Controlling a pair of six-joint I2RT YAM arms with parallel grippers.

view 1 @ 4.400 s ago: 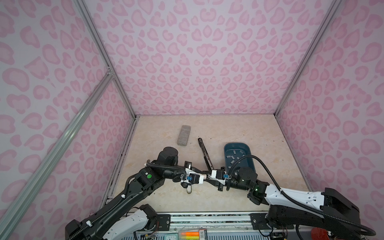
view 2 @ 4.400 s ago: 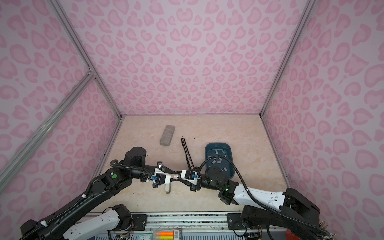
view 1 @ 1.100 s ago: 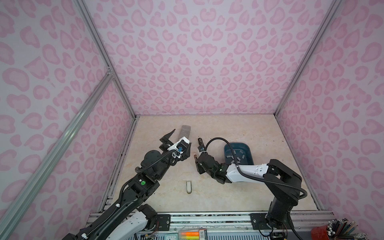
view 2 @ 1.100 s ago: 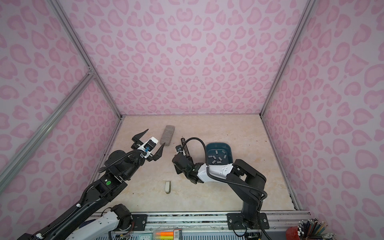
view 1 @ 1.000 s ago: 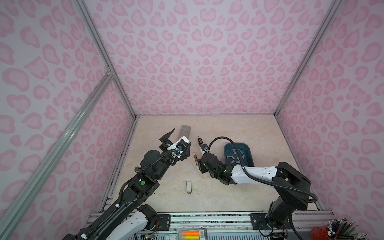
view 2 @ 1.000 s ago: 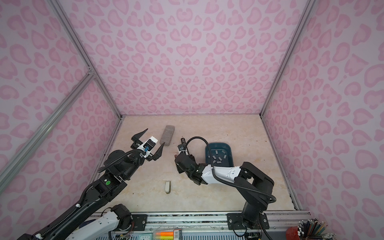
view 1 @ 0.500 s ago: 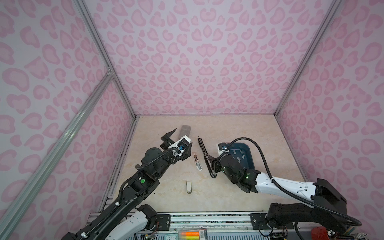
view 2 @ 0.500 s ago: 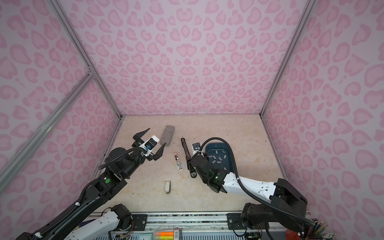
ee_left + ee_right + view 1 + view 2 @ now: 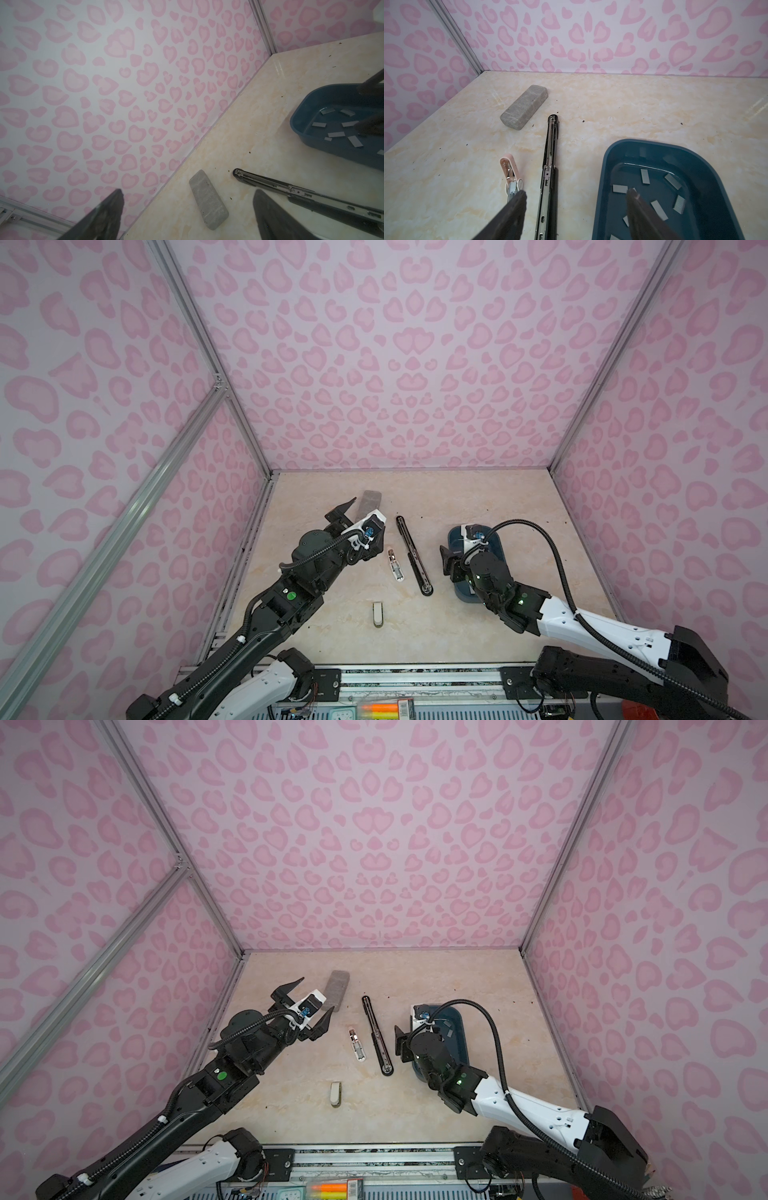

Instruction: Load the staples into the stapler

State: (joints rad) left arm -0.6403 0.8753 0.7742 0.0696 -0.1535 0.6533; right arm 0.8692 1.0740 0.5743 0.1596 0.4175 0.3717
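The black stapler (image 9: 413, 556) lies opened out flat in the middle of the table, also seen as a long bar in the right wrist view (image 9: 550, 166). Several grey staples (image 9: 644, 176) lie loose in a dark blue tray (image 9: 654, 144) to its right. My right gripper (image 9: 576, 192) hangs open and empty above the tray's left rim. One of its fingers is over the tray, the other just left of it. My left gripper (image 9: 317, 993) is wide open and empty, raised left of the black stapler. The grey block shows between its fingers in the left wrist view.
A small pink and white stapler (image 9: 395, 565) lies just left of the black one. A grey speckled block (image 9: 369, 504) sits at the back left. A small white piece (image 9: 377, 614) lies near the front. Pink walls close in the table on three sides.
My right arm has pulled back from the middle to the tray and its jaws have widened. The small pink stapler now lies on the table. The left arm has moved away and up.
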